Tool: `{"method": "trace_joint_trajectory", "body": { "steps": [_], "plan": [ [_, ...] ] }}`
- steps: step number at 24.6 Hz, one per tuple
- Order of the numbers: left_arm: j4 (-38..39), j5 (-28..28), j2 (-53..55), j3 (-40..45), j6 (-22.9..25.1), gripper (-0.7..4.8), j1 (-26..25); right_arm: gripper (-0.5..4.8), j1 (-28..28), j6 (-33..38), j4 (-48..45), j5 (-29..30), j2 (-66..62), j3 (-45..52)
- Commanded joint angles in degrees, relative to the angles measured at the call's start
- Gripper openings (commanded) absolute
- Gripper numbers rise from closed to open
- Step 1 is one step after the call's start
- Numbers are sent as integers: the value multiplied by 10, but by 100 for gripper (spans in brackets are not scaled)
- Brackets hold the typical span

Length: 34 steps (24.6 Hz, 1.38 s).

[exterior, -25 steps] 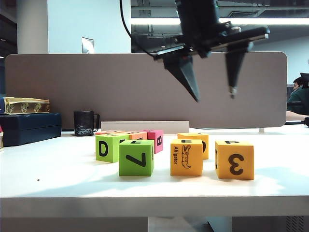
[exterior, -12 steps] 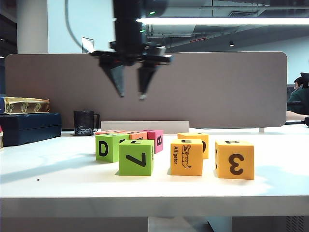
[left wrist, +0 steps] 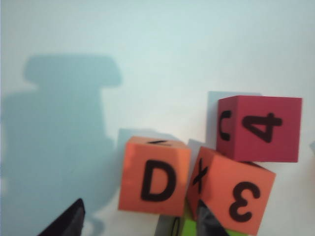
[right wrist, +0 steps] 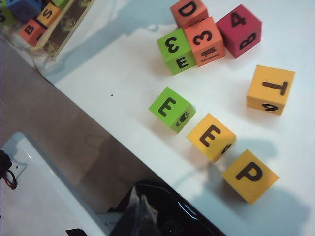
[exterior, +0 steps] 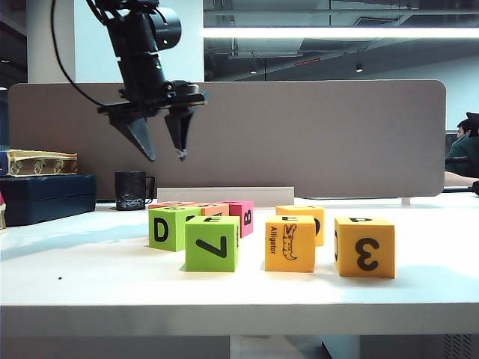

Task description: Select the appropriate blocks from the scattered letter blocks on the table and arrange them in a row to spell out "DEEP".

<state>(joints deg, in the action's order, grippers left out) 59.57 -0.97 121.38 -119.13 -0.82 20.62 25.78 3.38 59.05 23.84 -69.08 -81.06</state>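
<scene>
We see three chosen blocks in a near row on the white table point(exterior: 90, 284): a green cube point(exterior: 212, 243) showing 7 with E on top, an orange cube point(exterior: 290, 243) with an alligator picture and E on top, and an orange cube point(exterior: 364, 247) showing 3 with P on top. The salmon D cube point(left wrist: 155, 176) sits behind, touching another salmon cube point(left wrist: 231, 194).

Bright overhead strip light point(exterior: 337, 33) casts soft shadows on the white table point(exterior: 90, 277); left wrist view slightly blurred.
</scene>
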Motion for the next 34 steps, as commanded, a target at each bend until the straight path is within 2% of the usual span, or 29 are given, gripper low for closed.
{"method": "trace_joint_trajectory", "body": {
  "steps": [1, 2, 15, 16, 19, 20, 29, 34],
  "plan": [
    [-26, -6, 13, 0, 40, 352, 1, -1, 17, 1, -8, 3, -10, -3],
    [-29, -6, 21, 0, 40, 375, 1, -1, 17, 1, -8, 3, -13, -3],
    [-19, -2, 83, 1, 55, 371, 1, -1, 17, 0, -6, 2, -13, -3],
    [-18, -2, 83, 1, 55, 368, 1, -1, 17, 0, -6, 3, -13, -3],
    [-14, -2, 87, 2, 55, 293, 1, -1, 17, 0, -6, 1, -13, -3],
    [-14, -2, 87, 3, 55, 286, 1, -1, 17, 0, -6, 1, -13, -3],
    [15, -1, 82, -2, 53, 271, 1, -1, 17, 0, -6, 1, -13, -3],
    [37, 34, 56, -2, 54, 271, 1, -1, 17, 0, -8, 1, -13, -3]
  ]
}}
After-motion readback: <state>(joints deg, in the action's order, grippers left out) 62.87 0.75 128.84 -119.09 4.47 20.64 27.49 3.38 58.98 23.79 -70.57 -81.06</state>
